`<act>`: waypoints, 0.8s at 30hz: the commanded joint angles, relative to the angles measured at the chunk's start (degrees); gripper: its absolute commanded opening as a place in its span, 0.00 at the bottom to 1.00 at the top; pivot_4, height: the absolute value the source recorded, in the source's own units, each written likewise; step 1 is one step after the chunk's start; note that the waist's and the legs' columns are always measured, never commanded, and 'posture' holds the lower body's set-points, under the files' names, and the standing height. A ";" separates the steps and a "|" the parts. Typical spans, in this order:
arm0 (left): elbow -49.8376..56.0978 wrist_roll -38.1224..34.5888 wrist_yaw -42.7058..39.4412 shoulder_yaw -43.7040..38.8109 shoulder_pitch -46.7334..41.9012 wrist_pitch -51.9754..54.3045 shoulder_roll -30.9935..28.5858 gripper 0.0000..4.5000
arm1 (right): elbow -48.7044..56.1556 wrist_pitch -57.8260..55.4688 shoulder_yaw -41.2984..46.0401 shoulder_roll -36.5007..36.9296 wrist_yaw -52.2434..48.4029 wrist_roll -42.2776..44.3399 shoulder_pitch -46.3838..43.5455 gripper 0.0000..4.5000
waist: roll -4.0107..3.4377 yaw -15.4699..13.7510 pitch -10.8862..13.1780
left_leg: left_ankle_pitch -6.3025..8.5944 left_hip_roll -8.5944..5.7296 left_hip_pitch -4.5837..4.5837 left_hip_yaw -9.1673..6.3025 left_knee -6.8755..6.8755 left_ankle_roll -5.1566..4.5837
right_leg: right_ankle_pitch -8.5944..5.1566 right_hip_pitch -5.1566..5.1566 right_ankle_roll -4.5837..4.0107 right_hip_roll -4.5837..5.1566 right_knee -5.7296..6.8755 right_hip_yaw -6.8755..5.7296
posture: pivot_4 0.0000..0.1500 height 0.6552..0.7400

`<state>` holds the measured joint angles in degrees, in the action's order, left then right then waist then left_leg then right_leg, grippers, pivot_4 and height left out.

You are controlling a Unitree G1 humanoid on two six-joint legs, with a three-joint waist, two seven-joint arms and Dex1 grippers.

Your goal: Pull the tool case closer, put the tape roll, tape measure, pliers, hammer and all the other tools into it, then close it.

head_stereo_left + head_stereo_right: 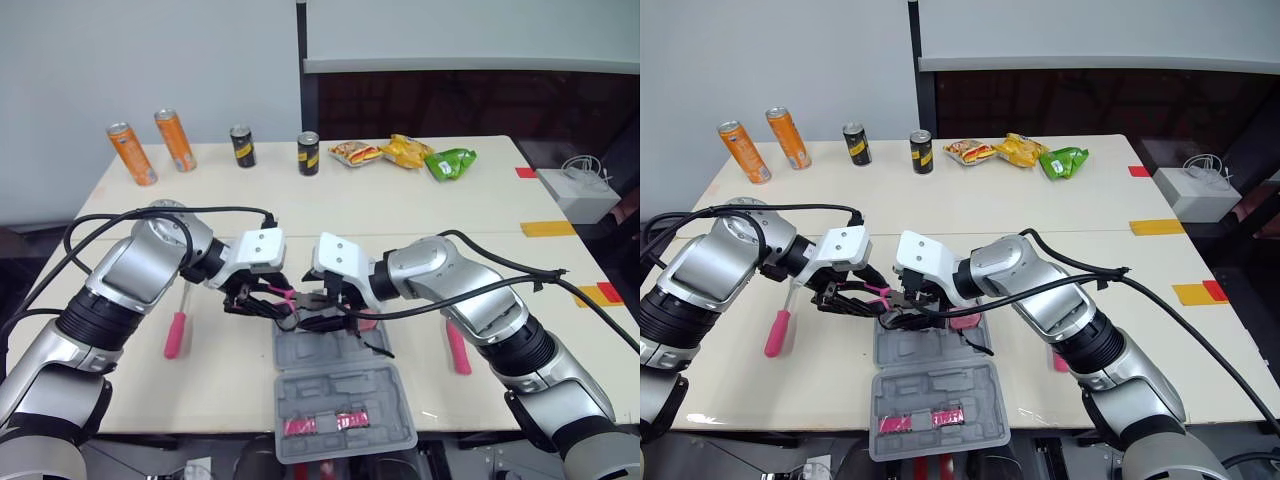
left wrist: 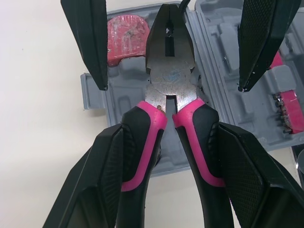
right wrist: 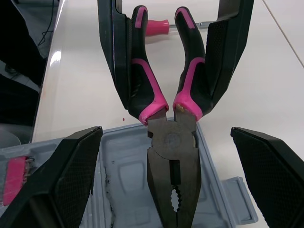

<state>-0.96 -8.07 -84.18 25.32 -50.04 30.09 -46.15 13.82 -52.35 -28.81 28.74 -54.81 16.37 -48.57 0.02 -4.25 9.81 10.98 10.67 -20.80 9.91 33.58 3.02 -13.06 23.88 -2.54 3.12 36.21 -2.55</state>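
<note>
1. Tool case (image 1: 330,352): grey moulded plastic. It lies open and flat at the near edge of the table (image 1: 430,210). A pink bit strip (image 1: 325,426) sits in the half nearer the robot.
2. Pliers (image 2: 170,90): steel head, black-and-pink handles. They are held over the far half of the tool case. Whether the head touches the moulding cannot be told.
3. Left gripper (image 1: 258,297): just left of the tool case's far half. Its fingers (image 2: 99,180) are pressed in on the outside of the two pliers handles, one finger to each handle.
4. Right gripper (image 1: 328,305): over the tool case's far half, facing the left gripper. Its fingers (image 3: 61,175) are spread wide on either side of the pliers head, touching nothing.
5. Handling, as a judgement:
   - The pliers are rigid and probably head-heavy.
   - The rubbery handles should grip well; the bare steel head is likely slippery.
   - The pivot may let the handles swing apart, so the best hold is across both handles near the pivot.
   - The moulded recess probably accepts the pliers in one orientation only.
6. Not yet packed: a pink-handled screwdriver (image 1: 176,330) on the table left of the tool case, and another pink-handled tool (image 1: 458,350) to its right.
</note>
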 commanded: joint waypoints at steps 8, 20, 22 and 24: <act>2.01 -0.24 -1.07 -1.28 -0.27 0.18 -0.10 0.53 | 1.21 -1.73 -0.19 -0.07 -0.04 -0.27 -1.17 0.28 | 0.00 -0.04 0.00 | -0.03 0.00 -0.04 -0.03 0.02 0.03 | 0.01 0.00 -0.01 0.00 0.06 0.00 | 1.00 1.00; 4.70 -1.41 1.63 -2.26 1.71 2.63 2.19 0.53 | 3.40 -1.66 -0.20 2.97 -0.27 -0.80 0.92 0.21 | 0.00 -0.10 0.00 | -0.03 0.00 -0.07 -0.04 0.04 0.04 | 0.01 0.00 -0.01 0.00 0.09 -0.01 | 1.00 1.00; 5.33 -1.82 2.41 -2.60 2.18 3.70 2.75 0.53 | 4.30 -1.53 0.16 4.13 -0.47 -0.66 1.81 0.21 | 0.00 -0.15 0.00 | -0.03 0.00 -0.08 -0.05 0.04 0.04 | 0.01 -0.01 -0.01 0.00 0.08 -0.01 | 1.00 1.00; 5.69 -2.20 3.34 -3.27 2.58 4.38 3.51 0.53 | 5.05 -1.24 0.54 5.13 -0.68 -0.45 2.61 0.21 | 0.00 -0.15 0.00 | -0.03 -0.01 -0.09 -0.06 0.05 0.04 | 0.01 -0.02 -0.01 0.00 0.09 -0.01 | 1.00 1.00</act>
<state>2.71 -8.14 -81.55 25.13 -46.79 33.57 -42.86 16.77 -54.27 -29.65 32.84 -55.84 16.34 -46.44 0.03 -4.40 9.81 10.95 10.66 -20.89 9.86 33.64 3.06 -13.05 23.86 -2.56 3.12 36.32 -2.56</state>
